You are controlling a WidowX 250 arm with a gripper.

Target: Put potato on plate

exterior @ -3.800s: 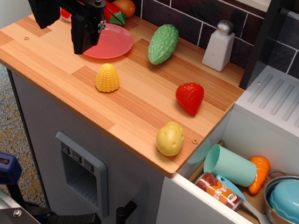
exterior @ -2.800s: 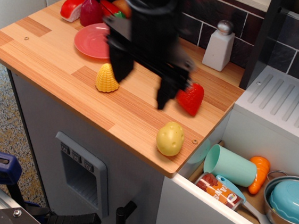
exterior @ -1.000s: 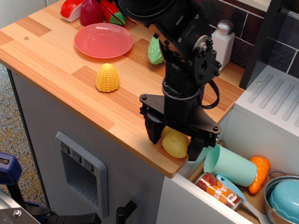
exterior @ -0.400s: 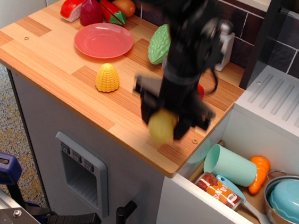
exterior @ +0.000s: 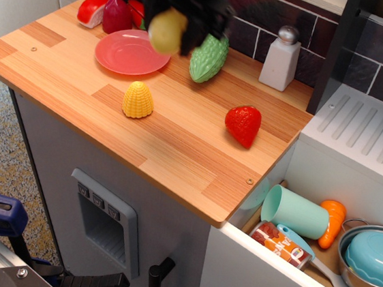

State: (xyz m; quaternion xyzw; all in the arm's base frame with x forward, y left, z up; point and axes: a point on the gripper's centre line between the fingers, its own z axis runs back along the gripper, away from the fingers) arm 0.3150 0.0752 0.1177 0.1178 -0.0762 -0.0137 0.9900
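The gripper [exterior: 171,28] pinches the potato [exterior: 166,31] in the air just past the right rim of the plate [exterior: 129,56], which lies down and leftward.

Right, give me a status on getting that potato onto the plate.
Done: the smooth yellowish toy potato is off the wooden counter, gripped by the black gripper. In hand: it is carried in the air near the right edge of the flat round pink plate. Left: lowering it onto the plate and releasing.
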